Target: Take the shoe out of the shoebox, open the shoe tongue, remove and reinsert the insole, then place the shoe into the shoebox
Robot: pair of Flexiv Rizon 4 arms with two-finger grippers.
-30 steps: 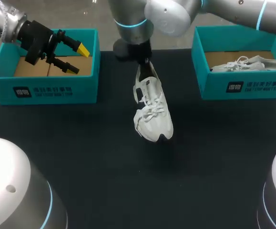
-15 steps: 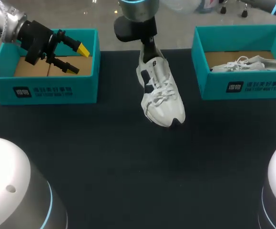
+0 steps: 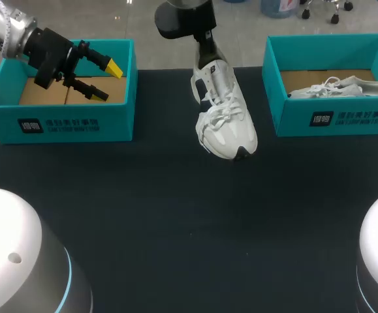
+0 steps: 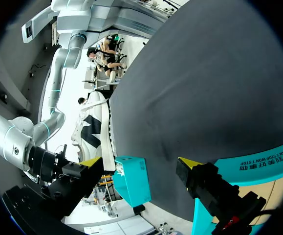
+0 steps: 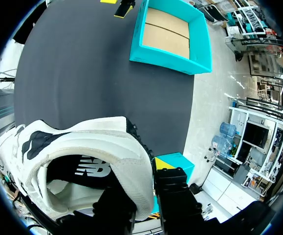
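Note:
A white shoe [image 3: 224, 117] with black side marks hangs toe-down over the middle of the black table [image 3: 175, 208]. My right gripper [image 3: 207, 57] is shut on its heel. In the right wrist view the gripper [image 5: 143, 193] pinches the heel wall of the shoe [image 5: 82, 147], one finger inside the opening and one outside. My left gripper [image 3: 107, 81] stands open above the left teal shoebox [image 3: 64, 124], holding nothing. In the left wrist view its fingers [image 4: 90, 162] spread wide over the box's wall [image 4: 249, 171], with the hanging shoe [image 4: 95, 129] ahead.
A second teal shoebox [image 3: 326, 120] stands at the right back and holds another white shoe [image 3: 339, 88]. The left box [image 5: 173, 36] shows only its cardboard floor. Bare table lies in front of both boxes.
My right arm has carried the shoe up and toward the back right. The left arm and its open gripper have stayed where they were.

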